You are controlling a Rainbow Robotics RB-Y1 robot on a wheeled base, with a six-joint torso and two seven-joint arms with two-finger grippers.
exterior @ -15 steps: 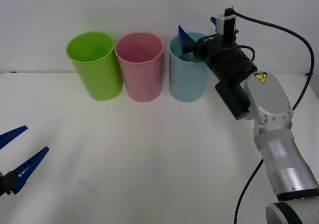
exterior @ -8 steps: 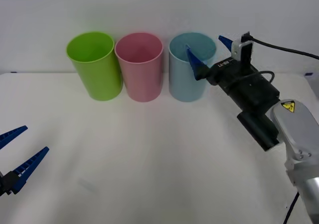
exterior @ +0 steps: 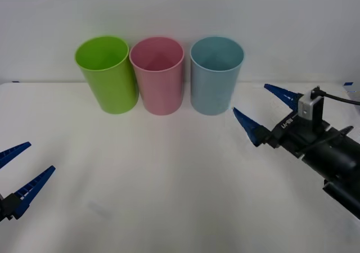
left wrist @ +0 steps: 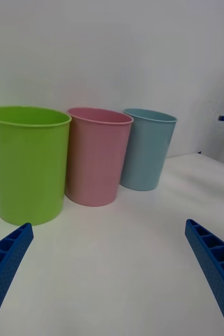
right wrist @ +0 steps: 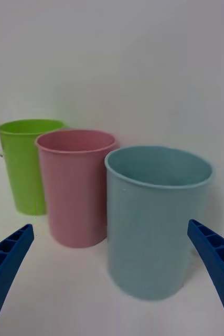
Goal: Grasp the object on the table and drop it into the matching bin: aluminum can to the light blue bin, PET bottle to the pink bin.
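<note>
The right gripper (exterior: 263, 111) is hovering over the table (exterior: 169, 185) at about four o'clock from the light blue bin (exterior: 216, 76), its two blue ribbed fingers (exterior: 250, 128) spread wide and holding nothing. Its fingertips are pointing toward the row of tubs, near the light blue bin but not touching it. In the right wrist view the two fingers (right wrist: 7, 260) are sitting at the lower corners, far apart, with the light blue bin (right wrist: 153, 220) standing upright between them and a little beyond. The black wrist body is trailing off toward four o'clock, with a black cable running from it.

The left gripper (exterior: 19, 171) is hanging at roughly eight o'clock in the front view, high over the table and well apart from the tubs, its blue fingers (exterior: 35, 186) also standing wide with nothing between them.

The three tubs are standing upright in a line at the far side of the table, toward twelve o'clock: the green tub (exterior: 107, 73) at the left, the pink bin (exterior: 157, 74) in the middle, just beside it, and the light blue bin at the right. The aluminum can is not lying on the bare table; whether it is resting inside the light blue bin cannot be told.
</note>
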